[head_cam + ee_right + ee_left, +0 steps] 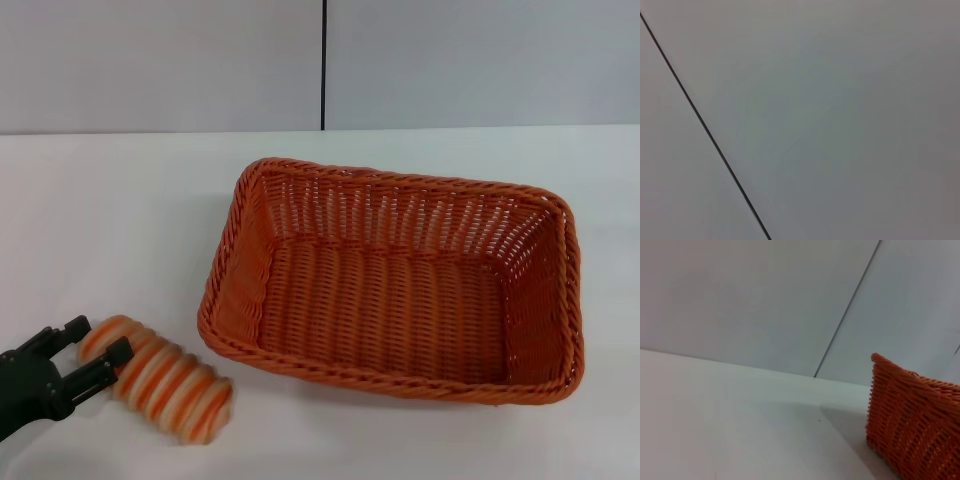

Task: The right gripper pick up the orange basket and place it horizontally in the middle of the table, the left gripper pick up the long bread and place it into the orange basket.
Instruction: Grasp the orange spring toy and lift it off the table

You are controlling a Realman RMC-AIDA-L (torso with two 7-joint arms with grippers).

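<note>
The long bread (160, 378) lies on the table (90, 230), front-left of the orange basket (395, 280).

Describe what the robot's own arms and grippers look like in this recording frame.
Only the left gripper shows, at the head view's lower left corner: matte black, with two blocky, knobbed fingers on a chunky black body. No cables, labels or markings are visible on it. The right gripper appears in no view.

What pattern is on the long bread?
Alternating orange and cream stripes on the ribbed long bread, clearest in the head view.
</note>
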